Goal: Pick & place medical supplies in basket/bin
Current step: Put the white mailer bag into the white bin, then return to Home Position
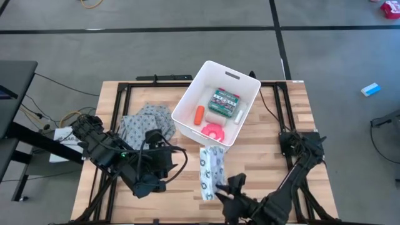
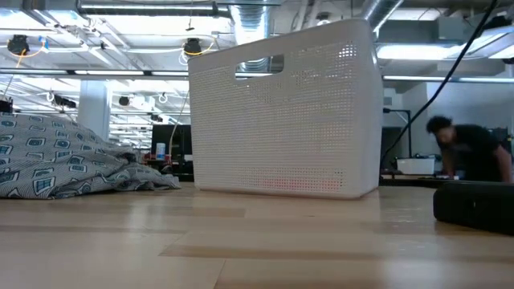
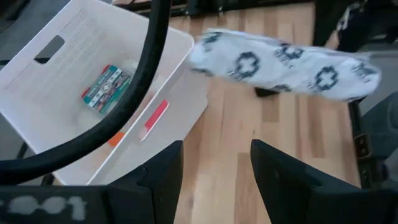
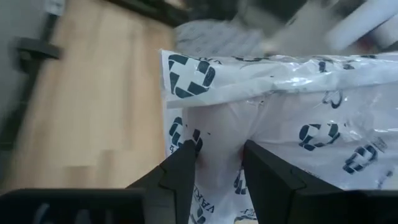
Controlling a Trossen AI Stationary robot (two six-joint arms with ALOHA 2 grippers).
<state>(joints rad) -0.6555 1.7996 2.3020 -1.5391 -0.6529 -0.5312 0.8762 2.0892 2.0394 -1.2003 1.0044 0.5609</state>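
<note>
The white tub [image 1: 187,100] stands at the table's far middle and shows in the low view as a perforated white tub [image 2: 289,112]. Inside lie the green-red box [image 1: 224,100], orange cylinder [image 1: 199,114], pink disc [image 1: 212,130] and white tube [image 1: 238,115]. The clear packet [image 1: 210,167], printed with dark crosses, stretches from the tub's near wall toward the near edge. My right gripper [image 1: 223,189] is shut on it. My left gripper [image 1: 164,167] hovers open to the packet's left, touching nothing. My right gripper pinches the packet between its two fingers [image 4: 185,167] on the film by its near end [image 4: 217,140]. It comes in low from the table's near right side. The packet [image 3: 286,62] appears lifted off the wood and lies roughly level.
A grey patterned cloth [image 1: 147,120] is heaped left of the tub, also seen as a cloth mound [image 2: 64,156] in the low view. Bare wood lies along the near edge and right of the tub. A person [image 2: 470,152] shows in the room behind.
</note>
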